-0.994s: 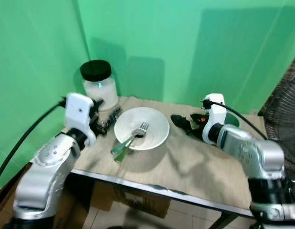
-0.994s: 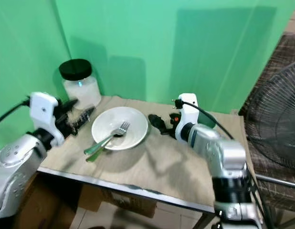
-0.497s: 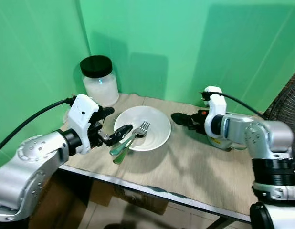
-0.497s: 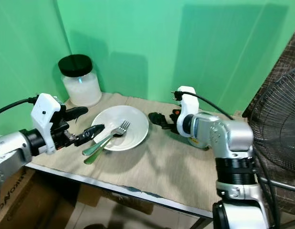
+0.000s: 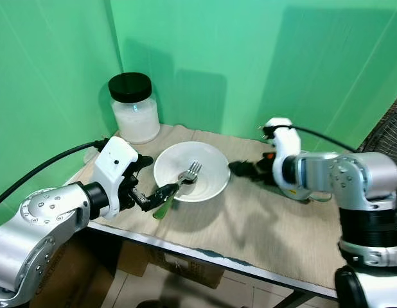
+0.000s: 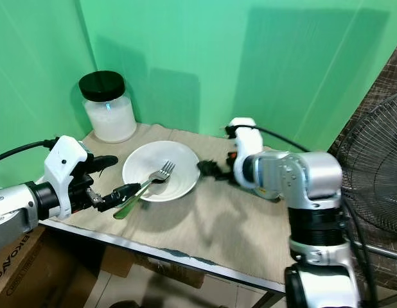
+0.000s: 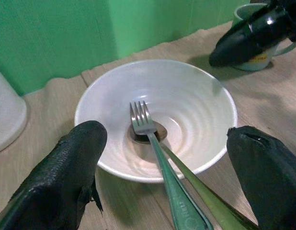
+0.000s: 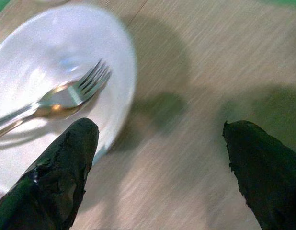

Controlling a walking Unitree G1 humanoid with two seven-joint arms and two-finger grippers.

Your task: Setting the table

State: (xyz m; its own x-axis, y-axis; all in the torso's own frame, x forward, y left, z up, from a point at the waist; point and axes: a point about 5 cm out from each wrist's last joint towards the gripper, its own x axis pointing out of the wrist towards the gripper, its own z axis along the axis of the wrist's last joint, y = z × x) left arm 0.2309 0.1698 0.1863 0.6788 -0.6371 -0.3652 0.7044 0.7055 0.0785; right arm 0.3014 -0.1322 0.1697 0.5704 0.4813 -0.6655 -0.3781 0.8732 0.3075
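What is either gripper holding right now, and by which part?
Nothing. The left gripper straddles the fork and spoon handles, open; the right gripper is open beside the bowl.

Bright, even light is falling from above on the green backdrop [image 5: 250, 58], where the jar [image 5: 133, 107] and the robot's arms are casting soft, darker shadows. The right wrist view is smearing with motion blur across the white bowl [image 8: 52, 86] and the table [image 8: 186, 62], while shadows are pooling beside the bowl's rim. The fork [image 7: 153, 143] is staying sharp in the left wrist view as the near black fingers [image 7: 57, 182] are going soft.
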